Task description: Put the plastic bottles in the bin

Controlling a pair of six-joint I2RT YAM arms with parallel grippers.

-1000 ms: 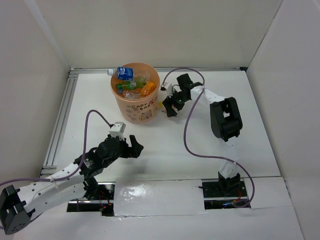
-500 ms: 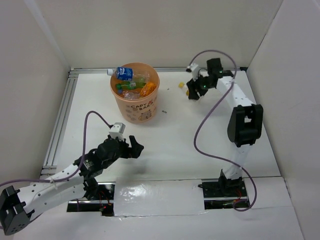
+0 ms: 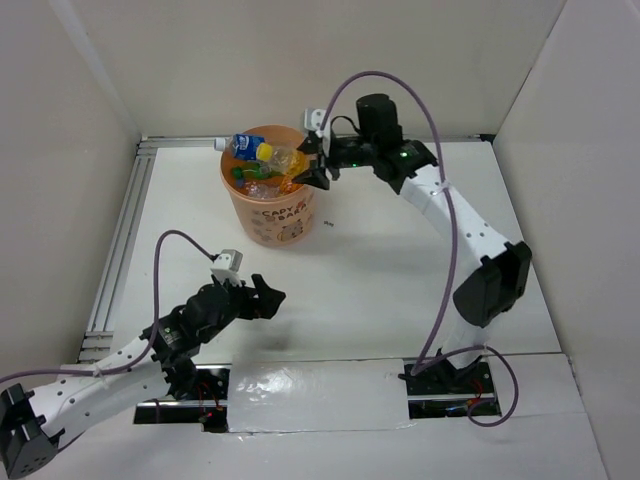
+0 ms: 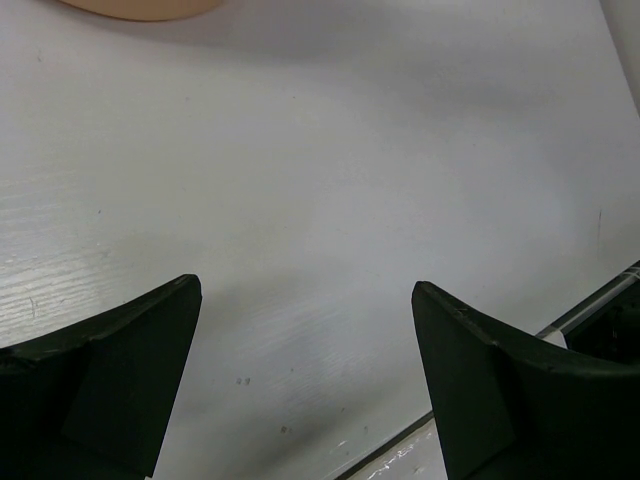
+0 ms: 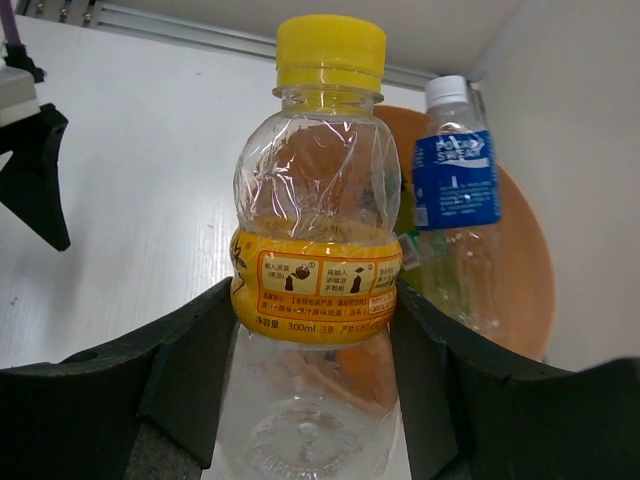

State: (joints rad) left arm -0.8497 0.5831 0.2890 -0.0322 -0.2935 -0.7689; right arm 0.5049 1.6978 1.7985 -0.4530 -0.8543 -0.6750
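The right gripper (image 3: pixel 314 163) is clamped on a yellow-capped bottle (image 5: pixel 318 250), holding it over the open mouth of the orange bin (image 3: pixel 270 222), where other bottles (image 3: pixel 250 150) lie piled. The left gripper (image 4: pixel 305 380) hangs low over the white counter (image 4: pixel 330 200), fingers spread apart, gripping nothing

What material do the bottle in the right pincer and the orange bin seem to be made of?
The yellow-capped bottle: thin clear plastic, glossy; one sees through its creased, dented wall. Its cap looks like opaque yellow plastic, ribbed. The bin: probably orange plastic, smooth, with dark lettering printed on its side.
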